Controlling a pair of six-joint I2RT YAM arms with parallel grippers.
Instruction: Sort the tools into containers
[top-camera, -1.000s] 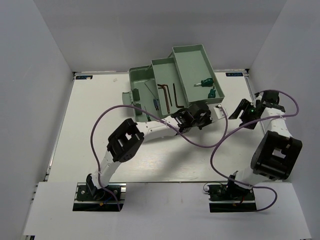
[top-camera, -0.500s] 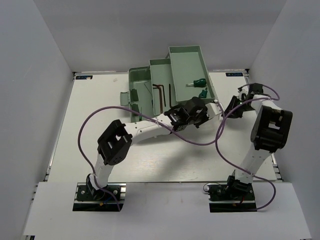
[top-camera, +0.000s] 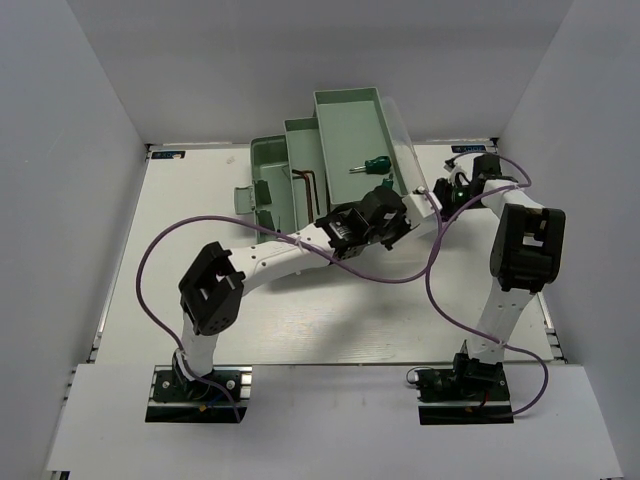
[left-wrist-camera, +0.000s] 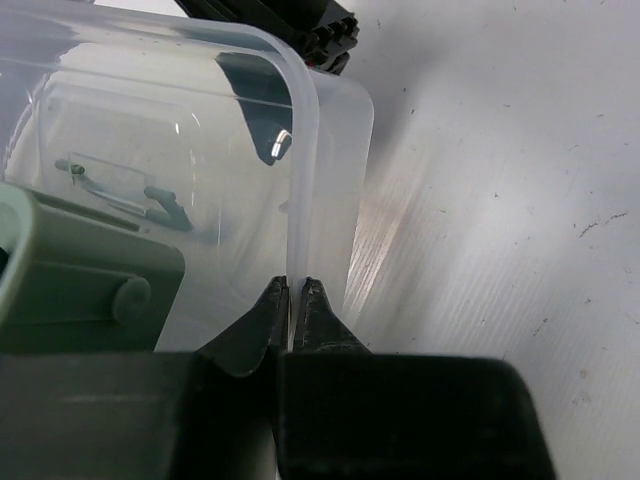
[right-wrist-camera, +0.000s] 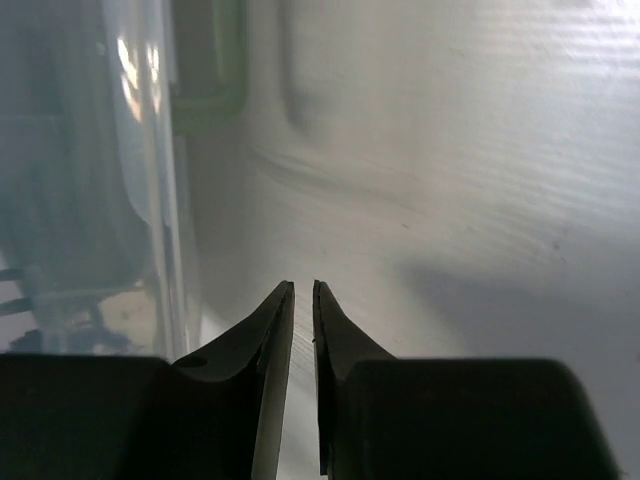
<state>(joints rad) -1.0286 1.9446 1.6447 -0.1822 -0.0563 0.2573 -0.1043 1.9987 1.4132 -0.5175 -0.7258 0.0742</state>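
Observation:
The pale green toolbox has its trays stepped up: a top tray (top-camera: 342, 112), a middle tray (top-camera: 300, 138) and the base (top-camera: 266, 162). A stubby green-handled screwdriver (top-camera: 377, 164) lies in the top tray. Dark hex keys (top-camera: 305, 180) lie in the middle one. My left gripper (top-camera: 404, 216) (left-wrist-camera: 296, 289) is shut on the rim of the clear lid (top-camera: 408, 160) (left-wrist-camera: 200, 140). My right gripper (top-camera: 443, 192) (right-wrist-camera: 303, 288) hovers over bare table just right of the lid (right-wrist-camera: 140, 200). Its jaws are shut to a thin slit with nothing between them.
A pale green toolbox part (left-wrist-camera: 80, 270) fills the near left of the left wrist view. Purple cables (top-camera: 430, 270) loop between both arms over the table's middle. White walls close in the table at the back and on both sides.
The trays and lid have shifted up and to the left with my left gripper. My right gripper has moved left toward the lid's corner and closed its jaws.

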